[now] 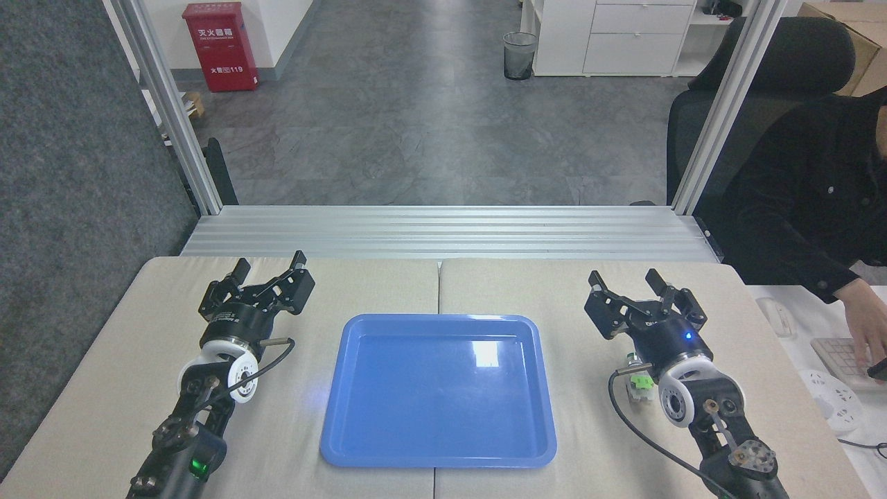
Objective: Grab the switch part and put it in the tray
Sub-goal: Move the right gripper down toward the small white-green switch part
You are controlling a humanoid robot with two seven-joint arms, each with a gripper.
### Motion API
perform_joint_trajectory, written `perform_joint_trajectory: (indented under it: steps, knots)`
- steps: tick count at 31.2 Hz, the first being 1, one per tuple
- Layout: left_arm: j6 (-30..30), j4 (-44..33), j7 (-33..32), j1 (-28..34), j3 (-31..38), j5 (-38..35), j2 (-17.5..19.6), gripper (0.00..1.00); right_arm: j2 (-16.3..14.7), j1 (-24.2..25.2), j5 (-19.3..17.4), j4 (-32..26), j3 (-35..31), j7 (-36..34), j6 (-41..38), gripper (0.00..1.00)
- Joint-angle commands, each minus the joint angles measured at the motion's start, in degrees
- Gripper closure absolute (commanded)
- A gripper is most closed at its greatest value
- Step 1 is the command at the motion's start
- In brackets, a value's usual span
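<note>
Switch part: lies on the table, right of the tray, near side, partly hidden beside the right arm's wrist (only green block and pale body are seen).
Right gripper: fingers spread apart, empty, held beyond the part on its far side.
Tray: blue, empty, centred between the arms.
Left gripper: fingers apart, empty, well left of the tray.
Step judged: the right gripper should be drawn back nearward, lowered over the part, and closed across its body, not the rounded cylinder.
</note>
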Motion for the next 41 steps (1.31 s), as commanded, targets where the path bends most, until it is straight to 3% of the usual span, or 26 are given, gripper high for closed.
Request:
perform_joint_trajectory:
  steps: [1,31,36,41]
  knots:
    - [0.0,0.0,0.0,0.0,0.0,0.0,0.0,0.0,0.0,0.0,0.1,-0.3,0.2,0.0,0.0,0.0]
    - [0.0,0.0,0.0,-0.1,0.0,0.0,0.0,0.0,-1.2,-1.0,1.1,-0.3,-0.2,-1.4,0.1,0.0]
    - [0.0,0.0,0.0,-0.1,0.0,0.0,0.0,0.0,-3.8,-1.6,1.3,0.4,-0.6,-1.7,0.3,0.0]
    - [0.0,0.0,0.0,0.0,0.0,0.0,0.0,0.0,-4.5,-2.4,1.2,1.9,-0.8,-2.0,0.3,0.0]
